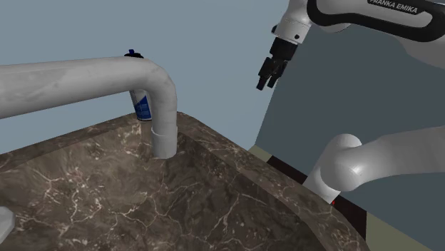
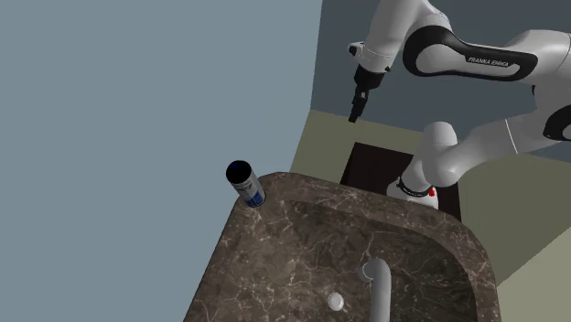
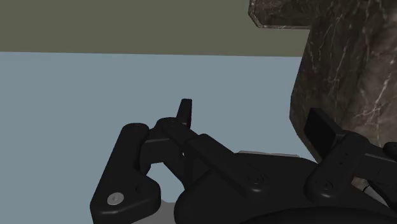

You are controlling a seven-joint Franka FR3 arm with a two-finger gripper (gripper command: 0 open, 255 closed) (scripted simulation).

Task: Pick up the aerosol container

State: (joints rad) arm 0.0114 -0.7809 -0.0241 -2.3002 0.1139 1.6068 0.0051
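The aerosol container is a white can with blue print and a dark blue cap. It stands upright at the corner of the brown marble sink top, close to the blue-grey wall. In the shoulder view the can is partly hidden behind the grey tap spout. My black gripper hangs high in the air beyond the sink's edge, well apart from the can, with its fingers apart and nothing between them. From the second exterior view the gripper points downward over the floor. In the wrist view the open gripper faces the wall, with marble beside it.
The tap rises from the sink basin, its spout arching over the marble. A round drain sits in the basin. The dark stand is beside the sink, on an olive floor. The wall runs behind the can.
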